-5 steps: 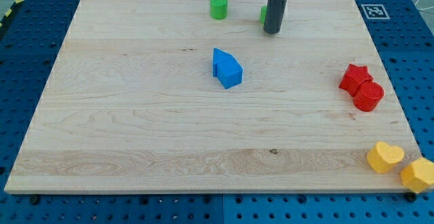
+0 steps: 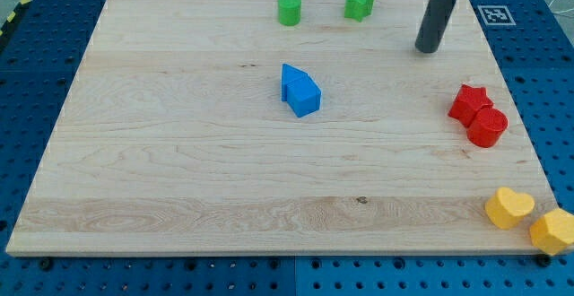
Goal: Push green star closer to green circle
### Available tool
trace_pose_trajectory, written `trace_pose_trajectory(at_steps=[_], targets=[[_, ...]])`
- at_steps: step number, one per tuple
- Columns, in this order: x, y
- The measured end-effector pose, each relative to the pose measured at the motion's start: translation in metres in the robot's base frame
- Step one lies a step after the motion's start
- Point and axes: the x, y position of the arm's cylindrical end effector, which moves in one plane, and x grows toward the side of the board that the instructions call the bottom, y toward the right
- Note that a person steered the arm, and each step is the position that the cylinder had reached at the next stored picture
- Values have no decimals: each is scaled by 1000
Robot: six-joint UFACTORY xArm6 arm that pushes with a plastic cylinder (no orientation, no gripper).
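Near the view's top right of the bench (image 2: 179, 179), my tip (image 2: 428, 50) rests on bare wood, touching no block. There is no gripper here, only the straight dark rod, so no jaws to be spread or pressed together. The green star (image 2: 359, 3) sits to the tip's left and a little toward the view's top, near the bench's top edge, with open wood between it and the tip. Farther left along the same edge stands the green circle (image 2: 289, 10), apart from the star with a clear gap between them. Well to the tip's lower left, about mid-bench, lie two touching blue blocks, a triangle and a cube, with wide open wood all round them. Below the tip and slightly right, near the right edge, a red star (image 2: 469, 102) touches a red cylinder (image 2: 488, 127). Far below, at the bottom right corner, a yellow heart (image 2: 509, 207) sits by the edge, and another yellow block (image 2: 553, 231) just beside it hangs over the corner. A black-and-white square marker (image 2: 495, 14) lies off the bench, to the tip's right; no writing can be read on it
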Motion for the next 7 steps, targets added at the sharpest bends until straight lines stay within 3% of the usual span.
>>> trace_pose_trajectory(at_steps=[2, 5, 7], targets=[[-71, -21], [-73, -114], [-87, -77]])
